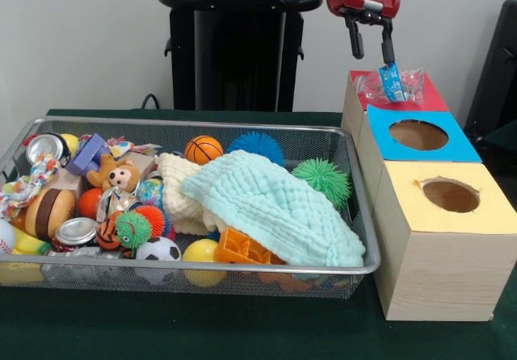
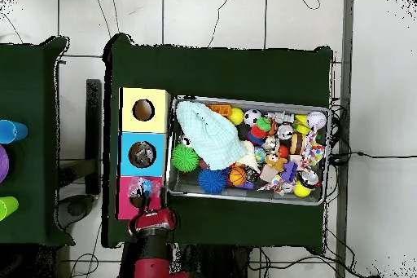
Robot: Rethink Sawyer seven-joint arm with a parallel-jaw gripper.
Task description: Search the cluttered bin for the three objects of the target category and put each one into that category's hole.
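Observation:
The wire mesh bin [image 1: 355,207] holds mixed toys; it also shows in the overhead view [image 2: 244,196]. One wrinkly clear plastic lump [image 1: 401,85] with a blue label lies on the red-topped box [image 1: 432,100], not on the blue one. My gripper [image 1: 371,49] hangs right above the lump, jaws apart, one fingertip at the label. The blue-topped box's hole [image 1: 418,135] is just in front, open. In the overhead view the gripper [image 2: 145,207] is at the red top, the lump [image 2: 140,187] is on it, and something greyish shows inside the blue hole [image 2: 142,154]. No other clear lump shows plainly in the bin.
A pale green cloth [image 1: 275,207] covers the bin's right half. Green [image 1: 323,178] and blue [image 1: 256,144] spiky balls, a small basketball [image 1: 203,148], silver cans [image 1: 75,231] and a teddy bear [image 1: 121,174] lie around it. The yellow-topped box [image 1: 477,215] stands nearest the front.

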